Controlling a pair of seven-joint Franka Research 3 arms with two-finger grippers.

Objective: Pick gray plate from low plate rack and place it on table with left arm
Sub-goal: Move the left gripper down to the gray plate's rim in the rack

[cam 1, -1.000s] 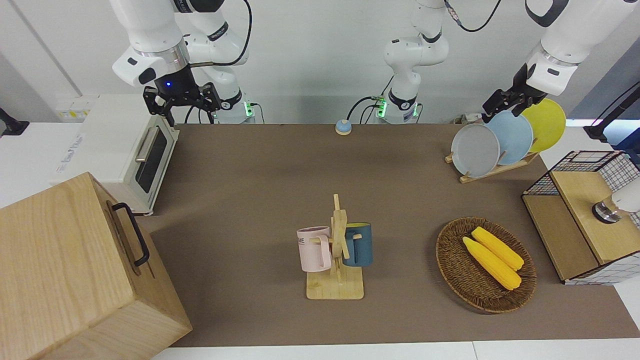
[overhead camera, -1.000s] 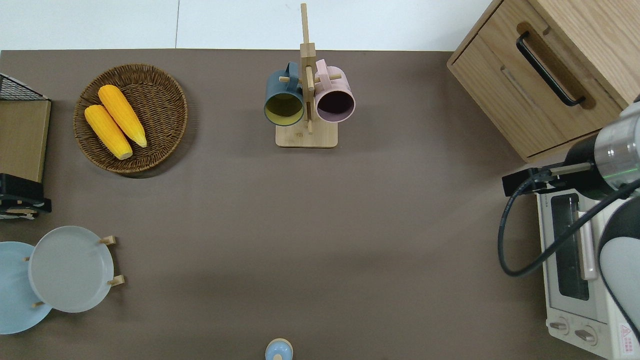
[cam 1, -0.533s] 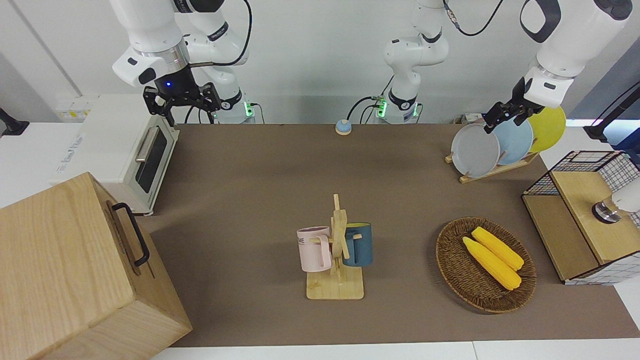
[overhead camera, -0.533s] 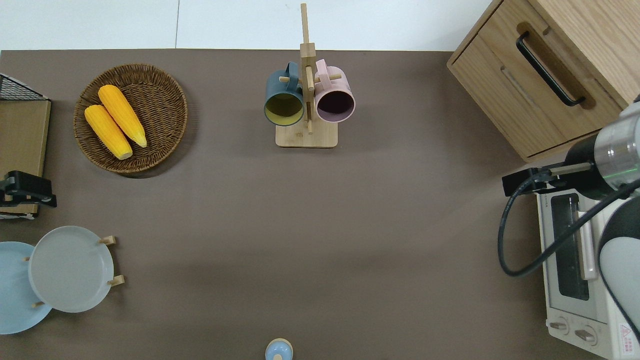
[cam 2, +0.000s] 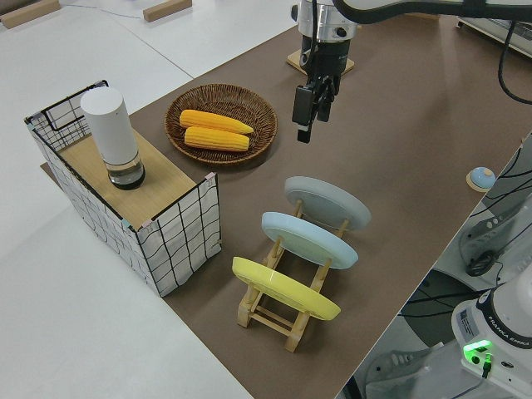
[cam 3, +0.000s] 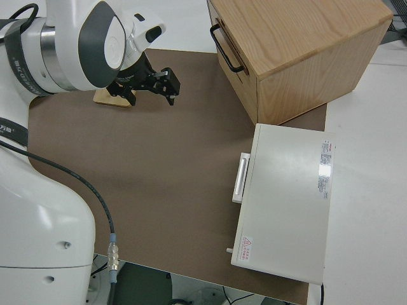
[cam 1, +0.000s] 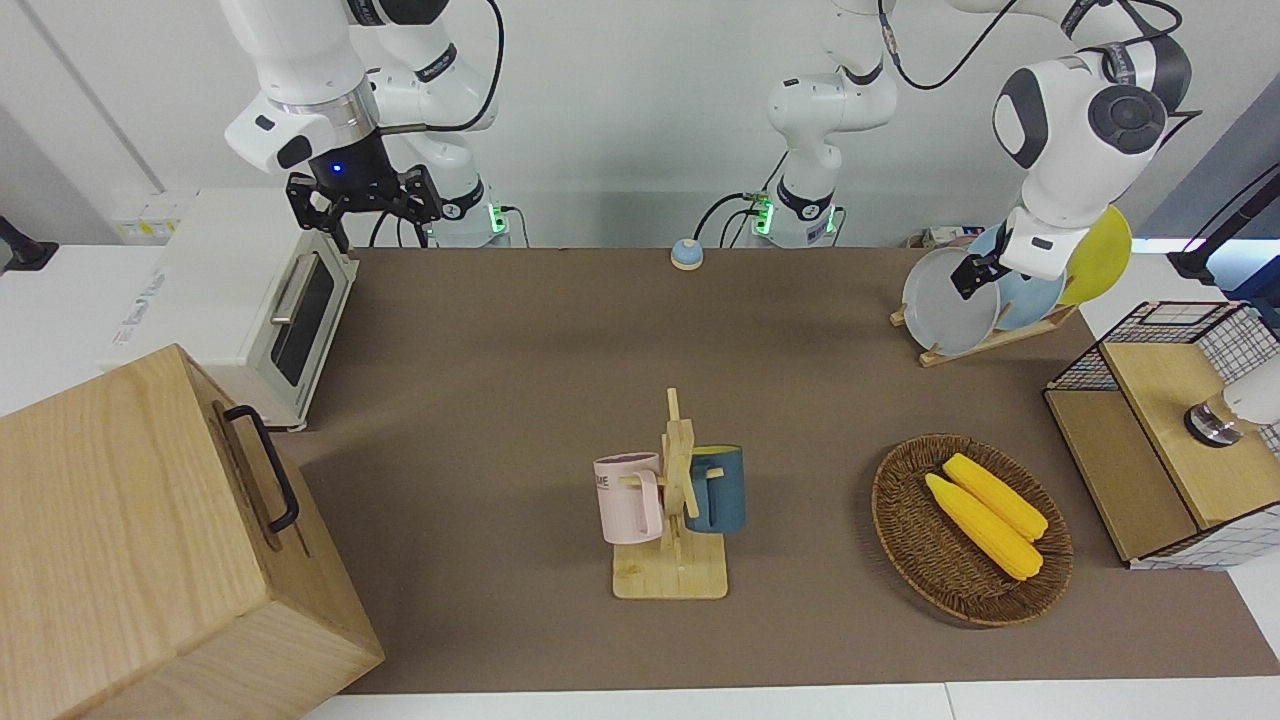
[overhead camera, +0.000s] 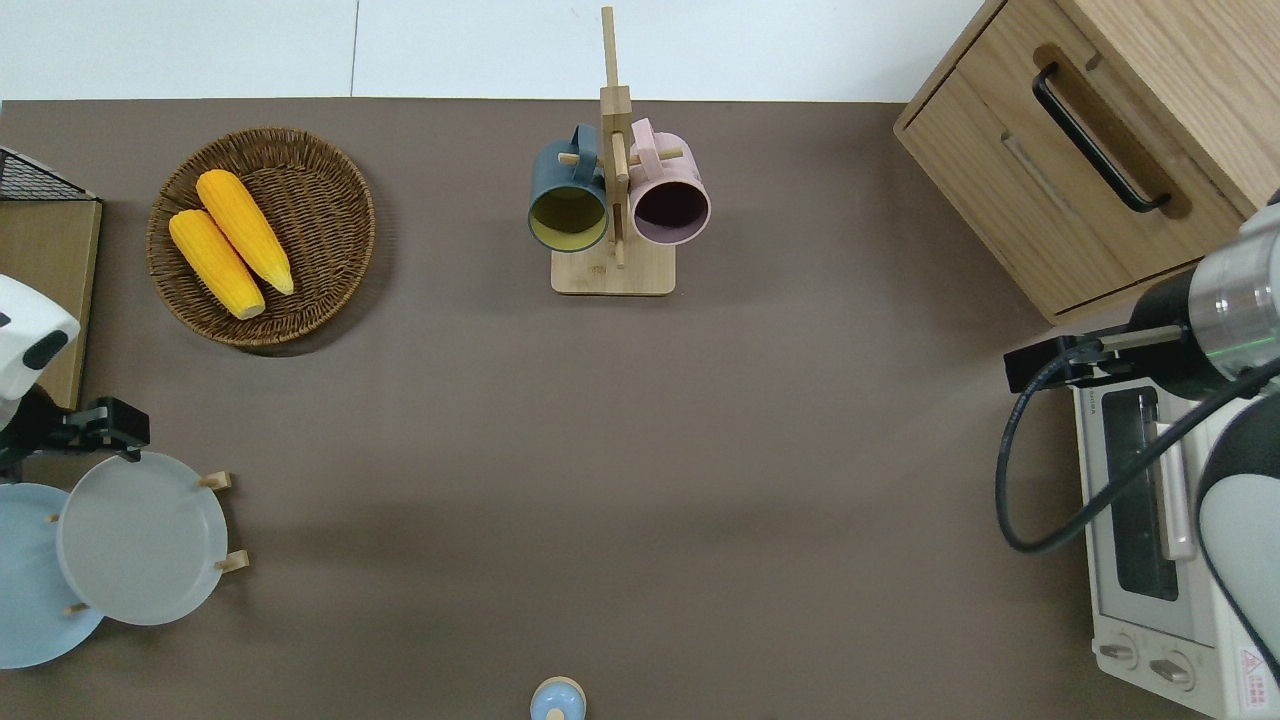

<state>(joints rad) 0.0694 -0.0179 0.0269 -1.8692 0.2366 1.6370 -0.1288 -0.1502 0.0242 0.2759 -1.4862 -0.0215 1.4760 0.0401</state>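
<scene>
The gray plate (cam 1: 945, 305) (overhead camera: 140, 540) (cam 2: 328, 204) leans in the low plate rack (cam 1: 990, 343) (overhead camera: 226, 520) (cam 2: 274, 312), in the slot nearest the middle of the brown table (cam 1: 520, 370), at the left arm's end. My left gripper (cam 1: 972, 274) (overhead camera: 100, 436) (cam 2: 304, 116) hangs open over the plate's top rim, fingers pointing down, holding nothing. Whether a finger touches the rim cannot be told. My right gripper (cam 1: 362, 203) (cam 3: 160, 82) is parked, open and empty.
A light blue plate (cam 1: 1030, 295) and a yellow plate (cam 1: 1100, 260) fill the rack's other slots. A wicker basket (overhead camera: 330, 290) of corn and a wire crate (cam 1: 1170, 330) stand close by. A mug stand (cam 1: 672, 500), wooden cabinet (cam 1: 140, 540) and toaster oven (cam 1: 250, 300) lie further off.
The left arm swung round and lowered its gripper from above the light blue and yellow plates down to the gray plate's top rim. The plates and the right arm stayed still.
</scene>
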